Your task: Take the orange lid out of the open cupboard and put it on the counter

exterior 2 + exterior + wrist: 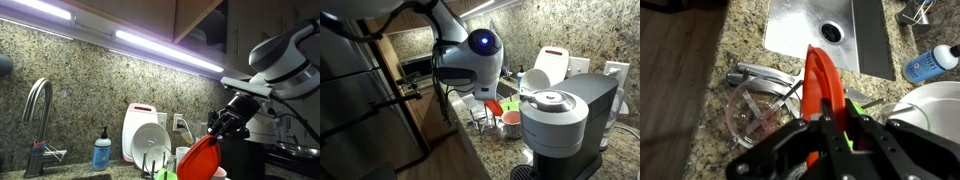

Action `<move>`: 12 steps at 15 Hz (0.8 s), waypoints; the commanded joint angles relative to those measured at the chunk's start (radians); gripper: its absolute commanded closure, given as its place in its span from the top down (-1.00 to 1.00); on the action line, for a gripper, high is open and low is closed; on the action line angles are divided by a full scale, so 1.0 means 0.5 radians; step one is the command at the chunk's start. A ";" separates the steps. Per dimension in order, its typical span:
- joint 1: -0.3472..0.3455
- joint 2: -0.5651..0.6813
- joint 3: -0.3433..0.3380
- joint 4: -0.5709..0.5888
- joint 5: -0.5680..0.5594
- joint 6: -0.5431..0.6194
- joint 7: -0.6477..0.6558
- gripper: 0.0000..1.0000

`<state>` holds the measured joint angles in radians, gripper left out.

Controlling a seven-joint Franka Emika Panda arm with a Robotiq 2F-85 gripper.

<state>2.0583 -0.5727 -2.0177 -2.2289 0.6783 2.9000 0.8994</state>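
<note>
Where the wrist view looks down past the black fingers, we see the tool point(830, 128) clenched on the orange lid point(824, 85), one finger on each face at the lid's near end. The lid stands on edge and runs up the middle of the frame. It is carried by the tool rather than lying on the speckled granite surface point(745, 45). Beyond the lid's far tip, at the upper centre of the frame, lies the steel sink point(825, 30). A clear round container point(750, 115) sits at the lower left, and a blue bottle point(935, 62) lies at the right edge. In an exterior view the lid point(200, 160) hangs tilted at the lower right of centre, gripped at its upper end by the tool point(222, 125). We cannot tell whether its lower edge touches anything below. A white board point(140, 130) with a red edge stands upright to the lid's left, and the faucet point(38, 105) is at the far left. In an exterior view the arm point(475, 55) fills the centre, and a grey coffee machine point(565, 115) occupies the lower right.
</note>
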 commanded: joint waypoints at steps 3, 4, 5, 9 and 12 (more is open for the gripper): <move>0.118 -0.009 -0.099 0.056 -0.148 0.049 0.225 0.08; 0.124 -0.014 -0.106 0.059 -0.173 0.054 0.250 0.22; 0.116 -0.036 -0.096 0.065 -0.193 0.056 0.269 0.35; 0.113 -0.053 -0.095 0.070 -0.279 0.059 0.348 0.97; 0.095 -0.089 -0.069 0.088 -0.330 0.058 0.366 1.00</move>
<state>2.0788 -0.5889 -2.0451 -2.2121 0.5437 2.9012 1.0380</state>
